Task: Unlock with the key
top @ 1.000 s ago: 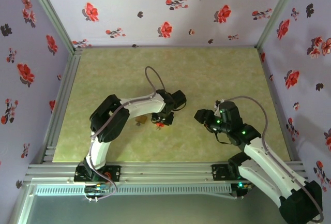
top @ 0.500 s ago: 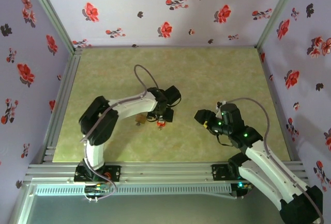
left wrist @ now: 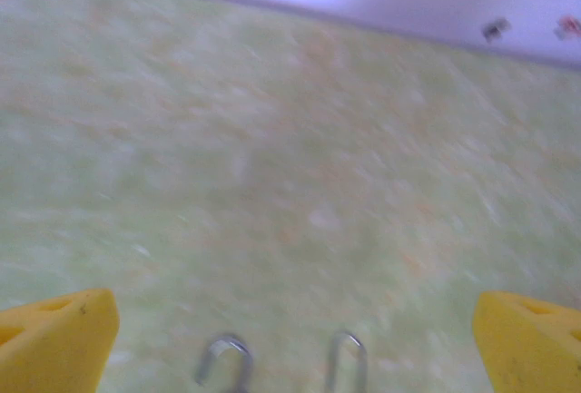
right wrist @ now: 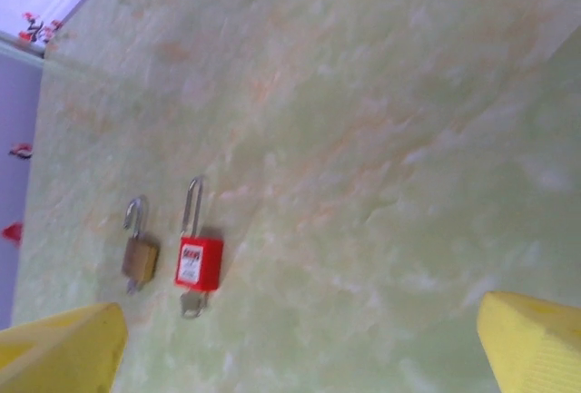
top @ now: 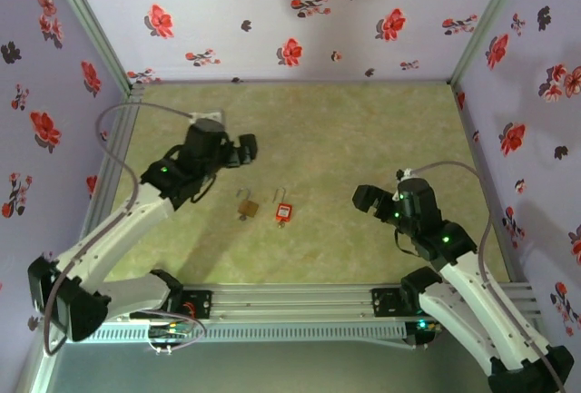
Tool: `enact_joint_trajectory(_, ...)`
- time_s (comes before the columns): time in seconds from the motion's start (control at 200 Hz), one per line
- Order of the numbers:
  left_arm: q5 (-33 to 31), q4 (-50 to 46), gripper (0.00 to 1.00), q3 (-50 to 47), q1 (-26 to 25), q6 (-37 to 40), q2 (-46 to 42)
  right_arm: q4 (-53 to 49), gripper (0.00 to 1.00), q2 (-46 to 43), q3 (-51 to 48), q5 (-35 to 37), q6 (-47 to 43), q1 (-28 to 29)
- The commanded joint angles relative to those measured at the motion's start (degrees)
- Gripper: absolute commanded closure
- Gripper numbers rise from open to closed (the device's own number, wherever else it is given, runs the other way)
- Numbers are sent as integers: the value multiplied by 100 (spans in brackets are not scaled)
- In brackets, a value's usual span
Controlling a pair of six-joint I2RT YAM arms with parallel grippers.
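- Key (right wrist: 191, 304) is in no claw: the right gripper (right wrist: 300, 343) has its jaws spread wide and holds nothing, and the left gripper (left wrist: 292, 329) is also wide and empty.
- Going outward from the right gripper, bare table (right wrist: 390, 139) comes first. The key lies ahead of this claw and toward its left finger, well apart from both yellow tips.
- The key sticks out of the bottom end of the red padlock (right wrist: 199, 262) and seems to sit in the keyhole. Its head is the end closest to the right claw, and the silver shackle (right wrist: 192, 202) points away from it.
- Key, red body and shackle make one line, which runs almost straight away from the right claw.
- The brass padlock (right wrist: 139, 260) lies just beside the red one, parallel to it, on the side further from the middle of the claw.
- For the left gripper, two shackle tops (left wrist: 223, 358) show at the near edge between its fingers, so the key is beyond the lock bodies.
- In the top view both claws look about equally far. The right one probably has the better approach, because the head of the key faces it.
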Motion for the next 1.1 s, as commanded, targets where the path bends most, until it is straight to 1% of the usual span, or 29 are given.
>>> enact_joint_trajectory(0.0,-299,881,0,-567,677,690,-290,-89,1,286,244,995,-825,-280)
enact_joint_trajectory(0.05,-468,1394,0,-954,936,960,-409,62,1,479,287,1215,-1026,-511)
enact_joint_trajectory(0.14,-938,2513,0,-1737,1227,1657,-599,620,1,800,203,1499,-1477,-986)
enact_joint_trajectory(0.205,-1192,3261,0,-2241,1511,1925,-638,1309,1,1047,9,1481,-1747,-1441)
enact_joint_trajectory(0.265,-1215,3917,0,-2678,1838,2061,-571,2020,1,1297,-251,1456,-1893,-1911)
enact_joint_trajectory(0.32,-1279,4271,0,-2955,2059,2215,-468,2575,1,1561,-447,1515,-1839,-2339)
enact_joint_trajectory(0.36,-1317,4473,0,-3132,2178,2392,-388,3142,1,1727,-698,1592,-1915,-2518)
enact_joint_trajectory(0.425,-1326,4878,0,-3444,2348,2649,-295,4535,1,2031,-1287,1866,-2276,-2550)
enact_joint_trajectory(0.45,-1328,5084,0,-3585,2402,2734,-239,4951,1,2189,-1458,2107,-2326,-2550)
enact_joint_trajectory(0.515,-1301,5630,0,-3922,2540,2881,-98,5473,1,2731,-1554,2245,-2429,-2550)
enact_joint_trajectory(0.55,-1226,5965,0,-4102,2626,2882,31,5766,1,3067,-1556,2238,-2499,-2550)
enact_joint_trajectory(0.56,-1197,6075,0,-4149,2639,3001,79,5816,1,3131,-1530,2245,-2511,-2543)
enact_joint_trajectory(0.6,-1070,6495,0,-4321,2745,3053,285,5618,1,3228,-1343,2138,-2549,-2522)
enact_joint_trajectory(0.695,-584,7797,0,-4696,2862,3099,961,7432,1,3666,-1772,2078,-2868,-2428)
enact_joint_trajectory(0.72,-502,8115,0,-4747,2860,3072,1121,7699,1,3747,-1812,2051,-2968,-2420)
enact_joint_trajectory(0.755,-217,8552,0,-4794,2889,3181,1417,7999,1,3813,-1899,2019,-3077,-2394)
enact_joint_trajectory(0.785,-118,8694,0,-4770,2891,3224,1660,8395,1,3941,-2029,1970,-3105,-2397)
enact_joint_trajectory(0.815,-34,8821,0,-4758,2890,3230,1907,8898,1,4115,-2179,1936,-3123,-2396)
enact_joint_trajectory(0.875,223,9743,0,-4841,2871,3430,2566,10108,1,4666,-2527,1691,-3286,-2302)
enact_joint_trajectory(0.905,207,9618,0,-4868,2855,3413,2458,10633,1,4971,-2644,1698,-3377,-2220)
enact_joint_trajectory(0.94,378,9364,0,-4887,2909,3367,2294,11094,1,5380,-2684,1754,-3484,-2125)
enact_joint_trajectory(0.99,462,9516,0,-4861,2934,3387,2432,11157,1,5744,-2412,1861,-3678,-2014)
enact_joint_trajectory(1.025,462,9295,0,-4753,2947,3389,2388,10896,1,5776,-2171,1858,-3737,-1981)
enact_joint_trajectory(1.045,482,8979,0,-4652,2960,3359,2323,10541,1,5685,-2057,1863,-3727,-1972)
enact_joint_trajectory(1.07,502,8609,0,-4485,2994,3327,2293,9822,1,5444,-1839,1868,-3630,-1975)
enact_joint_trajectory(1.09,498,8370,0,-4305,3018,3307,2312,9211,1,5296,-1620,2157,-3468,-1975)
